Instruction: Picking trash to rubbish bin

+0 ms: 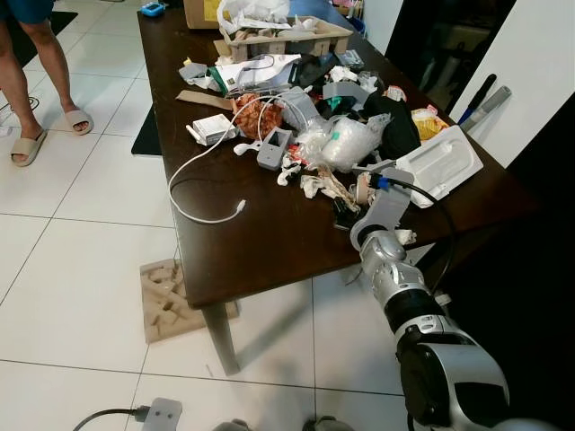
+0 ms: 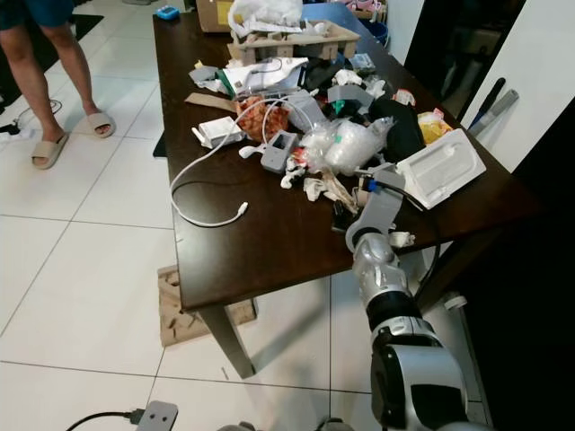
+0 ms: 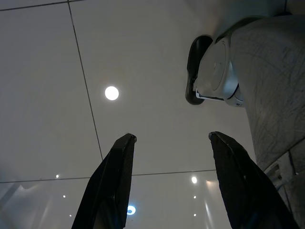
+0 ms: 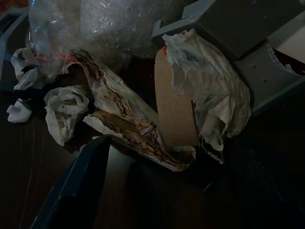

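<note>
- Trash heap (image 1: 332, 135) sits on the table (image 1: 260, 242), toward its far right.
- Cable (image 1: 193, 171) trails off the heap's left side.
- Tray (image 1: 440, 163) lies right of it.
- Person's feet (image 1: 49, 133) stand on the floor, left of the table.
- Cardboard piece (image 1: 171, 296) lies under the near edge.

Both eye views look forward and down from the head, sharing the cluttered table (image 1: 269, 242). Left wrist cam faces floor tiles (image 3: 57, 119). Right wrist cam sits close on the table's crumpled paper (image 4: 209, 90).

Right tool (image 1: 364, 190) amid table (image 1: 269, 242) trash (image 1: 323, 144)
</note>
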Available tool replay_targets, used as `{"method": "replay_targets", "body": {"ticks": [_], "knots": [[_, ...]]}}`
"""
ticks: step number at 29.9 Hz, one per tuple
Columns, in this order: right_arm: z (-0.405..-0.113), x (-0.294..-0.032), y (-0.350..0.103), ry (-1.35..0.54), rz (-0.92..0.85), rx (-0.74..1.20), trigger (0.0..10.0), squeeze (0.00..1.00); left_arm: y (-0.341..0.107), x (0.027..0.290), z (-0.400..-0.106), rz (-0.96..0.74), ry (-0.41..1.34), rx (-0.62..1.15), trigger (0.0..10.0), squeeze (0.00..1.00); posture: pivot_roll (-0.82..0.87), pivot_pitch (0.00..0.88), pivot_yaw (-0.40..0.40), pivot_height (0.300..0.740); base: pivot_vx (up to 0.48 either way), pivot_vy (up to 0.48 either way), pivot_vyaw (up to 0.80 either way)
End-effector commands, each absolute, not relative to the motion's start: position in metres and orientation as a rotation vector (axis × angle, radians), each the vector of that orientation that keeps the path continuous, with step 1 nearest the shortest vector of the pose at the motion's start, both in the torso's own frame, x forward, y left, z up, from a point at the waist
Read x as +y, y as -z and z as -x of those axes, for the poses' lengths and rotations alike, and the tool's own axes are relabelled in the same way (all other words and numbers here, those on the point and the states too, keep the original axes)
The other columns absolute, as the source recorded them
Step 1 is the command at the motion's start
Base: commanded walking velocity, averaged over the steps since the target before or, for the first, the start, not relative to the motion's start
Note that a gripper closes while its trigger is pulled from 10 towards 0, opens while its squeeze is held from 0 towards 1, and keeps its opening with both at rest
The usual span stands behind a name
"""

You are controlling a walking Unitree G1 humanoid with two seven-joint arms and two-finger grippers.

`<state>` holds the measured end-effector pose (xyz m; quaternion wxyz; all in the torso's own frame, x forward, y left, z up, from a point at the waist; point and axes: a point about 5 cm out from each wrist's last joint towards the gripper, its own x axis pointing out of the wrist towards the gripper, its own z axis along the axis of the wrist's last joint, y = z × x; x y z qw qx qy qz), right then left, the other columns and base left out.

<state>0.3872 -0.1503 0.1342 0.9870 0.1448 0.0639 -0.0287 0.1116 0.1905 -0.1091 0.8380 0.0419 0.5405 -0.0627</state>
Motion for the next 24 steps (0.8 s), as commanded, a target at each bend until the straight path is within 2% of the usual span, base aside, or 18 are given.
{"method": "replay_targets", "body": {"ticks": [1,4,10,11,12,13,24], "knots": [[-0.388,-0.148,-0.135,0.061,-0.315,0.124,10.0,0.00,0.115,0.180,-0.094,-0.062,0.177,1.209,10.0,0.00,0.10,0.211,-0.072,0.740,0.000,0.000,0.00],[-0.391,-0.145,-0.142,0.056,-0.333,0.100,9.8,0.00,0.115,0.179,-0.095,-0.060,0.177,1.206,10.0,0.00,0.10,0.209,-0.073,0.740,0.000,0.000,0.00],[-0.394,-0.143,-0.148,0.050,-0.344,0.084,10.0,0.00,0.115,0.179,-0.096,-0.058,0.174,1.204,10.0,0.00,0.10,0.205,-0.074,0.740,0.000,0.000,0.00],[-0.394,-0.142,-0.149,0.048,-0.346,0.081,8.1,0.00,0.115,0.179,-0.095,-0.059,0.174,1.203,10.0,0.00,0.10,0.205,-0.074,0.740,0.000,0.000,0.00],[-0.394,-0.141,-0.150,0.045,-0.345,0.078,1.5,0.00,0.115,0.180,-0.096,-0.058,0.173,1.203,10.0,0.00,0.10,0.204,-0.074,0.740,0.000,0.000,0.00],[-0.395,-0.141,-0.150,0.042,-0.345,0.076,0.0,0.00,0.115,0.180,-0.096,-0.058,0.173,1.202,10.0,0.00,0.10,0.204,-0.074,0.740,0.000,0.000,0.00],[-0.395,-0.140,-0.152,0.030,-0.335,0.068,0.0,0.00,0.114,0.178,-0.098,-0.052,0.175,1.196,10.0,0.00,0.10,0.202,-0.080,0.740,0.000,0.000,0.00]]}}
